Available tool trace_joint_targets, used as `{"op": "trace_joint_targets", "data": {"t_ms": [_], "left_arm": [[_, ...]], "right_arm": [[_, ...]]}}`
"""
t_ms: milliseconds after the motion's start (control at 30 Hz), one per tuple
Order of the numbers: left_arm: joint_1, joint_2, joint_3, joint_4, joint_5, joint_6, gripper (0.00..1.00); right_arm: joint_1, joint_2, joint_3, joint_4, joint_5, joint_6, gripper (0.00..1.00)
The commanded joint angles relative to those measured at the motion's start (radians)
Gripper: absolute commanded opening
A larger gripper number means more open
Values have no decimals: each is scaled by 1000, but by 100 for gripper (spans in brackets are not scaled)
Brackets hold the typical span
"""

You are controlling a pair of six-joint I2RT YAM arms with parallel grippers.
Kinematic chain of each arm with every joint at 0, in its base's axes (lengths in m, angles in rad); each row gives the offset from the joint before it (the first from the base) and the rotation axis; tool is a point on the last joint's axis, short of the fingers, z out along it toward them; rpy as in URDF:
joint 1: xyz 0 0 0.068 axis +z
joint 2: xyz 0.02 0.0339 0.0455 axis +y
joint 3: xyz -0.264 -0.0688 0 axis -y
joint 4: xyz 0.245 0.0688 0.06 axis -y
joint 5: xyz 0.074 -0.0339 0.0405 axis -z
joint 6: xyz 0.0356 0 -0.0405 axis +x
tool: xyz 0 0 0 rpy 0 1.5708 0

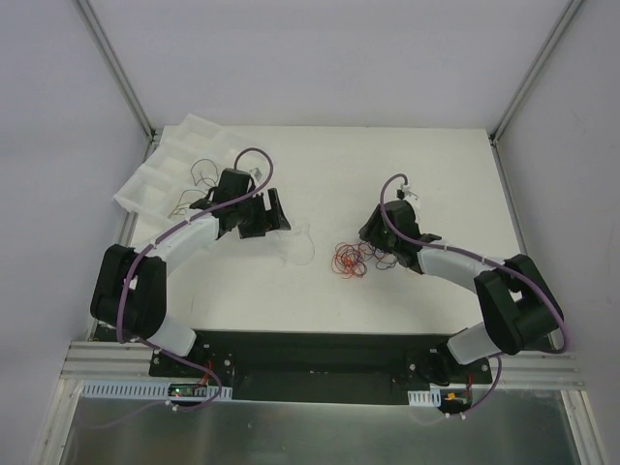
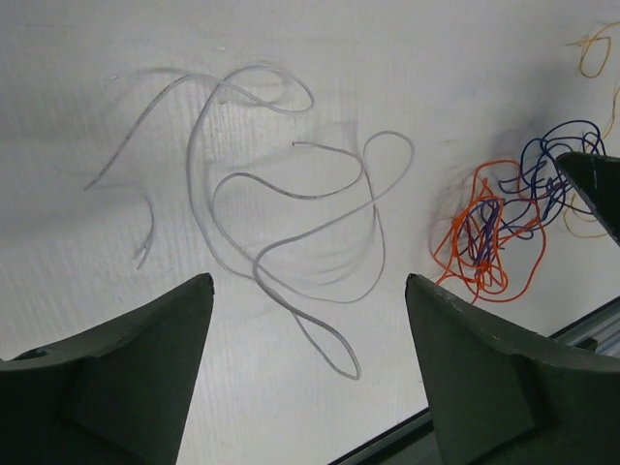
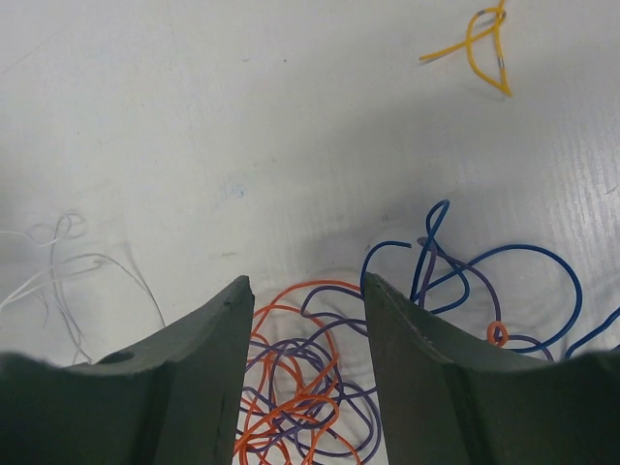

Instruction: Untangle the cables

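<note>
A tangle of orange, purple and blue cables [image 1: 351, 260] lies mid-table. My right gripper [image 1: 371, 242] is right beside it, low over the table. In the right wrist view the open gripper [image 3: 308, 281] straddles the orange and purple loops [image 3: 300, 387], gripping nothing. A blue cable [image 3: 484, 281] curls just right of its right finger. A yellow cable [image 3: 480, 48] lies apart, farther off. My left gripper [image 1: 281, 219] is open and empty [image 2: 305, 281] above a loose white cable [image 2: 291, 213]. The orange and blue tangle [image 2: 494, 228] shows at its right.
A white compartment tray [image 1: 160, 179] holding a few dark thin wires sits tilted at the table's back left corner. The white cable [image 1: 298, 244] lies between the two grippers. The table's near edge [image 2: 465, 417] is well away from the left gripper.
</note>
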Motion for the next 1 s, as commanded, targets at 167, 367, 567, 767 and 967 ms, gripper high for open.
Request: {"op": "trace_joint_targets", "data": {"t_ms": [167,367,567,767,967], "left_arm": [[-49,77,78,14,-40,71,91],[-74,212,198,-52,-136,144,85],[-118,299,278,-147,-282,343,82],[-117,361,336,-171,-250,502,70],[-117,408,385,-208,-213,515,37]], "right_arm": [[-8,23,25,37,-36,-12,52],[-12,26,22,44,-44,-12,52],[-19,36,24,51,-66,-9,52],[-25,46,25,60,-90,-7,52],[-34,49,25,67,-109,-4,52]]}}
